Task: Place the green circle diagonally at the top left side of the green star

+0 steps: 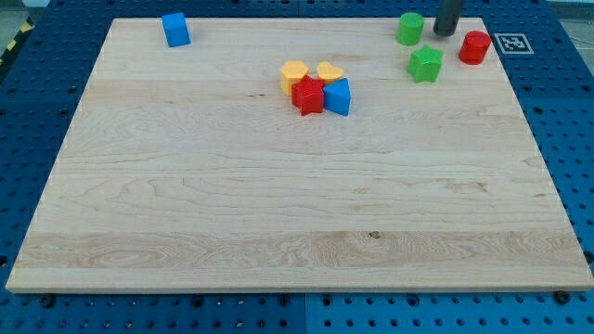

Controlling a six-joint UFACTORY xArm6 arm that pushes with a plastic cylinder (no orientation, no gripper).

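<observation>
The green circle [410, 29] stands near the board's top edge at the view's upper right. The green star [425, 65] lies just below it and slightly to the right, a small gap apart. My tip [445, 33] comes down from the view's top, just right of the green circle and above the green star, close to the circle but with a narrow gap showing.
A red cylinder [474, 46] sits right of my tip. A cluster of a yellow hexagon [293, 75], yellow heart [329, 72], red star [308, 96] and blue block [338, 96] lies in the board's upper middle. A blue cube [175, 30] is at top left. The wooden board [278, 213] ends just above the circle.
</observation>
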